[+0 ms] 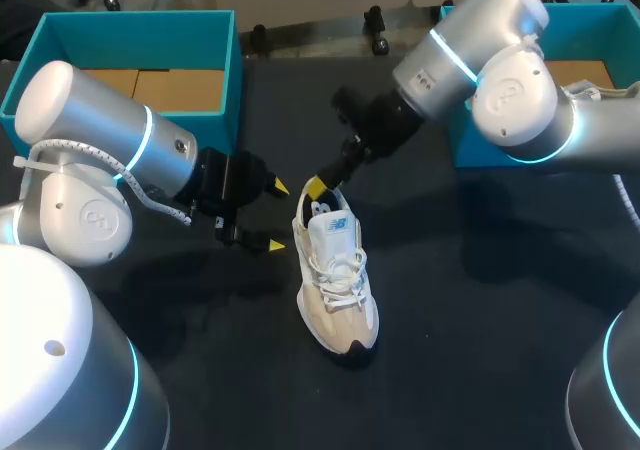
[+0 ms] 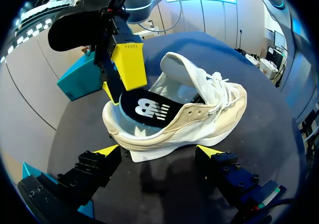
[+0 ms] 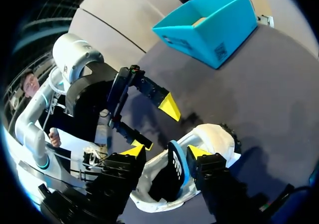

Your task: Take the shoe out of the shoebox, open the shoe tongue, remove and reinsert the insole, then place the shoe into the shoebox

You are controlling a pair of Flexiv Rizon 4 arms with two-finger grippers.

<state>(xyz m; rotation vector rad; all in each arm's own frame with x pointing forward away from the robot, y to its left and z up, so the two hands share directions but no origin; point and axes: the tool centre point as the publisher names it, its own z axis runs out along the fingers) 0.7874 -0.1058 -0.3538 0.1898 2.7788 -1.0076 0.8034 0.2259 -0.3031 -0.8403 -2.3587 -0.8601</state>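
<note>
Right gripper astride the insole's heel end
The right gripper (image 3: 164, 152) is spread around the insole (image 3: 176, 167), one finger touching. The left gripper (image 1: 279, 215) gapes beside the shoe (image 1: 336, 292), mid-table (image 1: 480, 300). Best to steady the shoe, then pinch squarely.

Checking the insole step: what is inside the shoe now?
A dark insole lies in the shoe, heel end raised above the collar, beside the right gripper. Its front end is covered by the tongue.
</note>
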